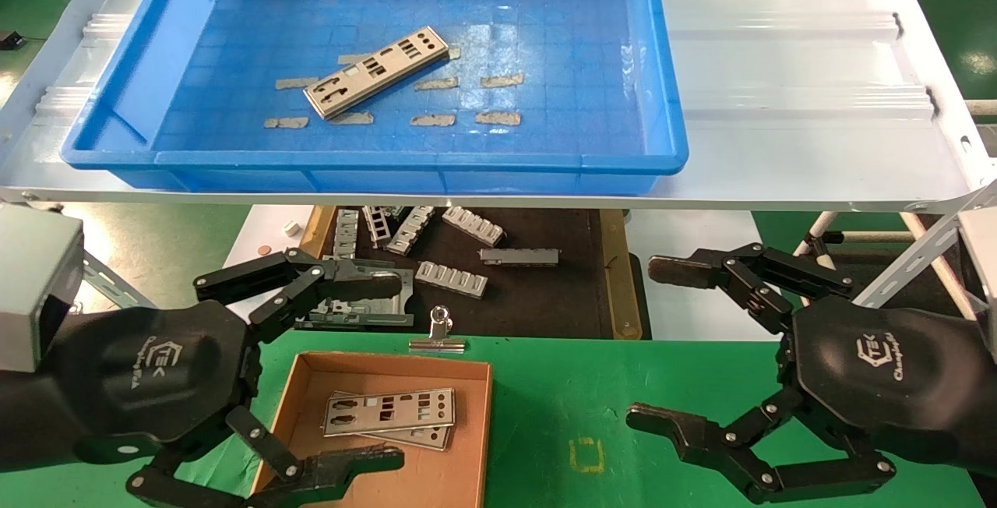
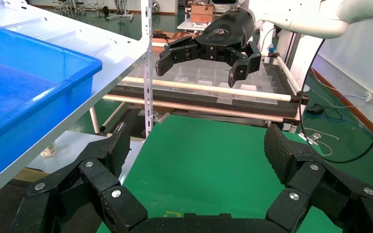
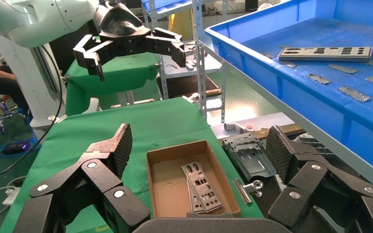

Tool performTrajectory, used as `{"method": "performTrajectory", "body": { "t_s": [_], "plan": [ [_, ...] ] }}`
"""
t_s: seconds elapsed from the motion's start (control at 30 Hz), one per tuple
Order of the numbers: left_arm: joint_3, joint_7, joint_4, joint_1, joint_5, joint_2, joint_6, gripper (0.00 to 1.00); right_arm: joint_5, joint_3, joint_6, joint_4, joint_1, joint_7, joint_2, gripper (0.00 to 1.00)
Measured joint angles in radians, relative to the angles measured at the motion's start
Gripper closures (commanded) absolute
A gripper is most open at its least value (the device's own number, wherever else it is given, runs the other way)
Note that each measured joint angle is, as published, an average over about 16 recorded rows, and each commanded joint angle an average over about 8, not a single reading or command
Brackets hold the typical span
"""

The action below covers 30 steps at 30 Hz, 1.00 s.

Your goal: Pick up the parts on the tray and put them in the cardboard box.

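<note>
Left claw (image 1: 311, 368) hangs spread wide and empty over the cardboard box (image 1: 304, 383), two parts (image 1: 389, 412) inside. One part (image 1: 377, 72) lies left-centre in the tray (image 1: 662, 103): thin, stiff, slippery, so pinch its long edges. Right claw (image 1: 662, 344), marked "Changingtek", spread empty near the green surface (image 1: 561, 383)'s right edge.

A: What covers the bench (image 1: 685, 399)?
B: Green cloth, under a white ribbed shelf panel (image 1: 787, 72) on slotted white uprights (image 2: 148, 73).
A: And farther off?
B: Green floor (image 2: 340, 121), a pale wall (image 2: 364, 53), trailing black cables (image 2: 354, 155).
</note>
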Motion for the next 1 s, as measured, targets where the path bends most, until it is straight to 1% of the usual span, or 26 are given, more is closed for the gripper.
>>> {"method": "performTrajectory", "body": {
  "t_s": [1.0],
  "plan": [
    [0.000,0.000,0.000,0.000,0.000,0.000,0.000,0.00,0.000,0.000,0.000,0.000,0.000,0.000,0.000,0.00]
  ]
}}
